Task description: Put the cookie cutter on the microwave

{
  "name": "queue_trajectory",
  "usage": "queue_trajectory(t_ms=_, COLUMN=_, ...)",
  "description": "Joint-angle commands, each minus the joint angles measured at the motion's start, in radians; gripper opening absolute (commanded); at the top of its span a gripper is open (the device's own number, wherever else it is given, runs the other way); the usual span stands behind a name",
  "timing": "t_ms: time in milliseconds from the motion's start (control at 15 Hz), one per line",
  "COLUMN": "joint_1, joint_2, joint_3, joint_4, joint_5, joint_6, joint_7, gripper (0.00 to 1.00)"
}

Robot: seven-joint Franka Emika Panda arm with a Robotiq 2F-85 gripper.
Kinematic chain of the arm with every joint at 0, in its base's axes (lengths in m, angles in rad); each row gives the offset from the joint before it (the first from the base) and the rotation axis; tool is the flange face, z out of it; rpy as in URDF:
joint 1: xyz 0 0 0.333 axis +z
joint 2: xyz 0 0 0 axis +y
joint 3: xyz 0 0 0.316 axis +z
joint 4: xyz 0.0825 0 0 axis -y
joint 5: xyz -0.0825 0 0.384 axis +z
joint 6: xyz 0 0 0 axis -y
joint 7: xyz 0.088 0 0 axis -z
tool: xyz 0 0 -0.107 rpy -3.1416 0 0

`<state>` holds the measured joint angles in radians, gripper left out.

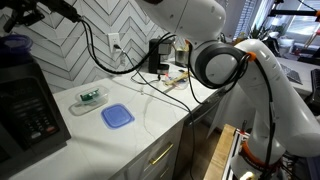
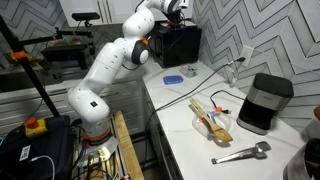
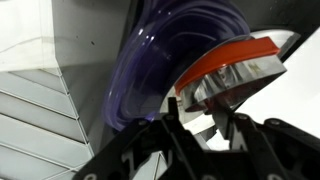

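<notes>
1. Up high we go: the hand (image 3: pixel 205 118) is letting go of the red cookie cutter (image 3: pixel 228 68). The wrist view shows the ring between the two fingers with its rim tilted, and it's being released, not carried.
2. Why up here? The target is the black microwave (image 1: pixel 25 105), and in the second exterior view the hand sits above that box (image 2: pixel 178 45). I'd call this the placing stage.
3. Tight spot! A purple translucent bowl (image 3: pixel 150 70) fills the space just beside the hand, right next to the cutter. I can't tell whether they touch. That probably explains the hold, with the cutter kept to the bowl's outer side.
4. Whether the cutter already rests on the microwave's top is hidden; no contact shows.
5. The arm (image 2: pixel 110 65) has its base low beside the surface (image 2: pixel 175 105) and its elbow bent. The forearm stretches up and across towards the microwave, with the wrist at the very top of the frame.
6. Well below the hand and off to the side, a flat blue square lid (image 1: pixel 117 116) lies on the surface, out of play.
</notes>
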<state>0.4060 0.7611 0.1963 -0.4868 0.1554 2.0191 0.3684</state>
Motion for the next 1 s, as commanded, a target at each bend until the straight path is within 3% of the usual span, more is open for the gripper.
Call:
queue_trajectory(t_ms=0, joint_1=0.017, joint_2=0.047, joint_3=-0.020, joint_4=0.105, joint_5=-0.008, joint_6=-0.047, joint_7=0.019, gripper=0.75)
queue_trajectory(t_ms=133, joint_1=0.004, joint_2=-0.014, joint_3=-0.015, joint_4=0.021, joint_5=0.003, joint_6=0.016, joint_7=0.013, gripper=0.90)
queue_trajectory(t_ms=267, joint_1=0.007, joint_2=-0.039, joint_3=-0.021, joint_4=0.032, joint_5=-0.002, joint_6=0.040, joint_7=0.036, gripper=1.00)
queue_trajectory(t_ms=800, joint_1=-0.003, joint_2=-0.215, joint_3=-0.210, joint_4=0.012, joint_5=-0.196, joint_6=-0.083, joint_7=0.326, gripper=1.00)
queue_trajectory(t_ms=867, joint_1=-0.012, joint_2=-0.187, joint_3=-0.168, joint_4=0.029, joint_5=-0.159, joint_6=-0.030, joint_7=0.247, gripper=1.00)
queue_trajectory(t_ms=933, joint_1=-0.015, joint_2=-0.198, joint_3=-0.181, joint_4=0.030, joint_5=-0.172, joint_6=-0.048, joint_7=0.275, gripper=1.00)
